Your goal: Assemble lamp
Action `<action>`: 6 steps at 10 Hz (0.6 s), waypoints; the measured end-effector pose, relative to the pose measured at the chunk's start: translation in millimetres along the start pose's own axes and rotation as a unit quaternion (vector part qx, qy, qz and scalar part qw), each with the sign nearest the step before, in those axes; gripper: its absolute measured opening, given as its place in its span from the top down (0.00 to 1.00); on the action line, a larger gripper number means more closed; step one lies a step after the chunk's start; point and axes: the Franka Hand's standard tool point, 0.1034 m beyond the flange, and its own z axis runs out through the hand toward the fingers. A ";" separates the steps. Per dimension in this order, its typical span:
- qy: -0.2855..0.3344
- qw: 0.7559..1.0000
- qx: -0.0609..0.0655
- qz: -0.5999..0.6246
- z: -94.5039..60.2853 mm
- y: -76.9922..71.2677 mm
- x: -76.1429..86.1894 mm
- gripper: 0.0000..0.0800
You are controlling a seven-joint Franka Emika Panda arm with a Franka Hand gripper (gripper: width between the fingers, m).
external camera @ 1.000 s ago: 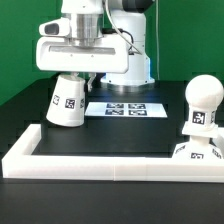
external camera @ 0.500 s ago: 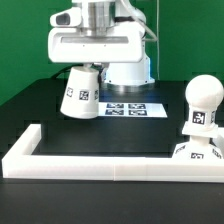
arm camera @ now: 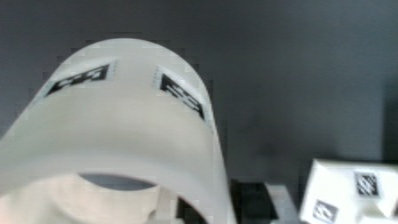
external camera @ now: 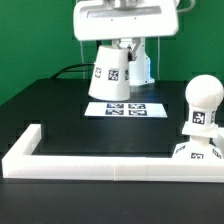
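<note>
The white cone-shaped shade, with black-and-white tags on its side, hangs in the air above the marker board. My gripper is shut on its narrow top end; one fingertip shows outside the shade's wall. In the wrist view the shade fills the lower left of the picture. The ball-shaped bulb stands upright on the square base at the exterior view's right, well apart from the shade.
A long white bar frame runs along the table's front with a short arm at the exterior view's left. A corner of the bulb's square base shows in the wrist view.
My gripper has lifted the shade off the table and carried it up and toward the exterior view's right. The bulb and base have not moved.
</note>
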 end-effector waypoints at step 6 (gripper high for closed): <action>-0.008 1.000 0.000 -0.002 -0.6 -5.0 3.3 0.94</action>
